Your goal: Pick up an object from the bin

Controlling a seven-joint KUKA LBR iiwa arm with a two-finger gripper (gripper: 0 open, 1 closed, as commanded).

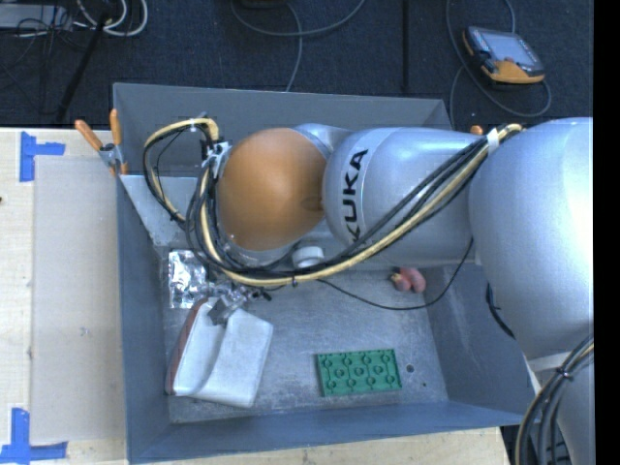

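My gripper (226,303) is low at the bin's left side, mostly hidden under the arm's wrist. It hangs just above the top edge of a white folded cloth-like pad (232,358) that lies at the front left. A crumpled piece of silver foil (185,277) lies right beside the gripper, on its left. A thin reddish-brown strip (183,345) runs along the pad's left edge, partly tucked under it. I see nothing held in the gripper.
A green studded building plate (357,371) lies flat near the bin's front middle. A small pink thing (410,279) sits by the arm toward the right. The arm and its cables cover the back half of the bin.
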